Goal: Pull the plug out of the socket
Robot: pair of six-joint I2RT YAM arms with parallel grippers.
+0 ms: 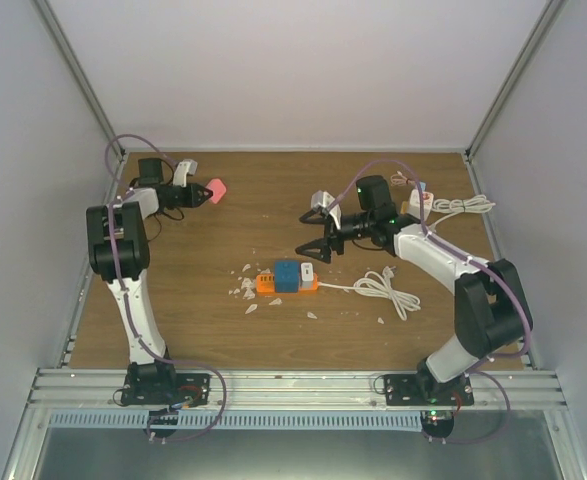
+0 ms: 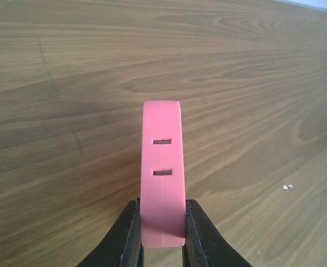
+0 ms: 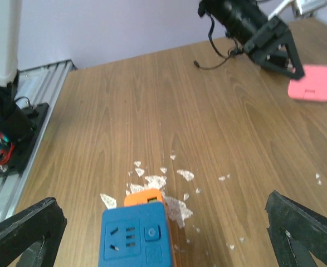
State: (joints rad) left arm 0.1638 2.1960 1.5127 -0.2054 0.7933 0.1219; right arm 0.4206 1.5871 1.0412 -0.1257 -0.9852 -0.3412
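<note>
R tool (image 1: 311,233) jaws wide, hovering just behind the blue socket block (image 1: 287,275), prob. lining up for a grab. White plug (image 1: 307,284) looks seated at the block's right side, w/ the orange power strip's cable (image 1: 388,290) coiled further right. L tool (image 2: 162,222) clamps a pink piece (image 2: 162,167) well left of the block, prob. parked out of the way. No containers visible. White scraps (image 1: 245,290) lie on the worktop (image 1: 193,300) just left of the block.

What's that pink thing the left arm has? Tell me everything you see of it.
The pink block looks like smooth moulded plastic, flat with rounded corners, a seam along its narrow edge and two small rectangular slots there. The left gripper is shut on it, pinching its broad faces at one end. It is at the far left of the wooden table; whether it touches the wood is unclear.
</note>
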